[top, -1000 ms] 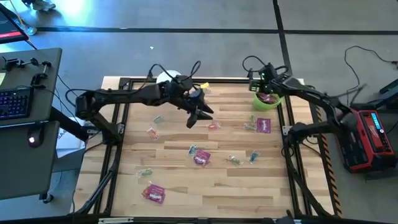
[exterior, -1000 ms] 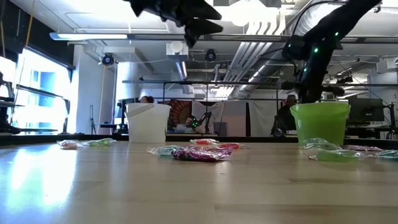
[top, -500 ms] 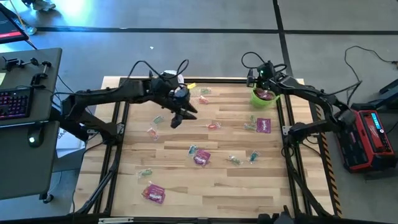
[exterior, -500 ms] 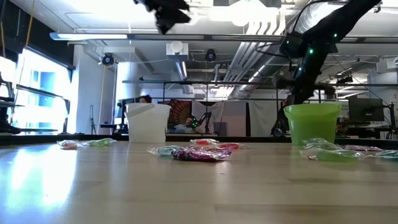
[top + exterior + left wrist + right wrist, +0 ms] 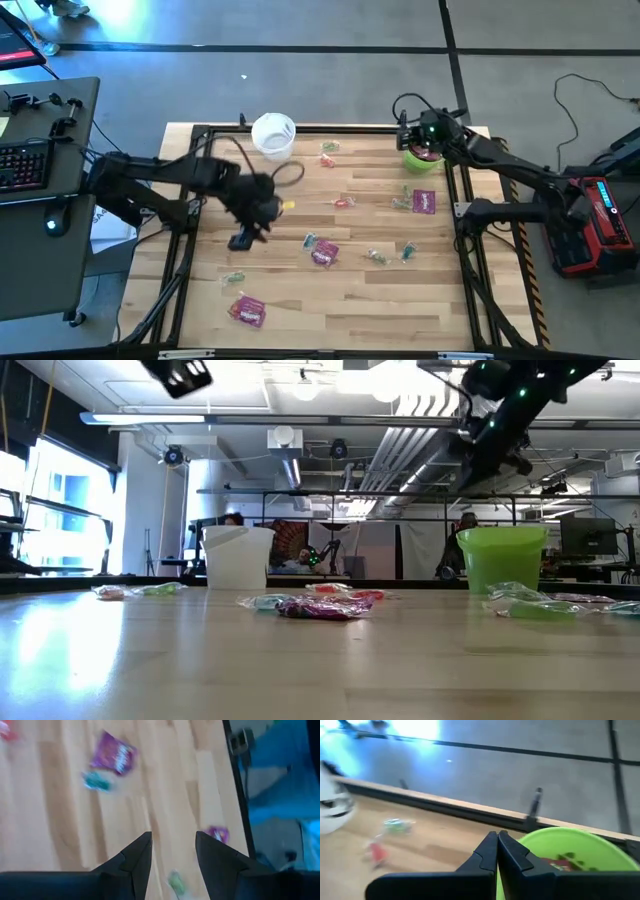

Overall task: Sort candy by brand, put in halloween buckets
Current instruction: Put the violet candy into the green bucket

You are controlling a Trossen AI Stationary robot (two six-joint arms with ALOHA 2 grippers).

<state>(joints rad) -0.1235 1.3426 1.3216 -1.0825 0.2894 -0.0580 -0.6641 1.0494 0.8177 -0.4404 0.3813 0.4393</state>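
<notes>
My left gripper (image 5: 172, 851), jaws apart and empty, hangs over loose candy (image 5: 114, 756) for a pick; my right gripper (image 5: 497, 851), jaws closed, hovers above the green bucket (image 5: 570, 851).

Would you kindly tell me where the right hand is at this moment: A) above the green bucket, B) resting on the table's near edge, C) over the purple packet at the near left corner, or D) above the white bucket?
A: in the high view the right hand sits over the green bucket at the table's far right, and its own wrist view shows the bucket's green rim just beyond its closed fingers.
</notes>
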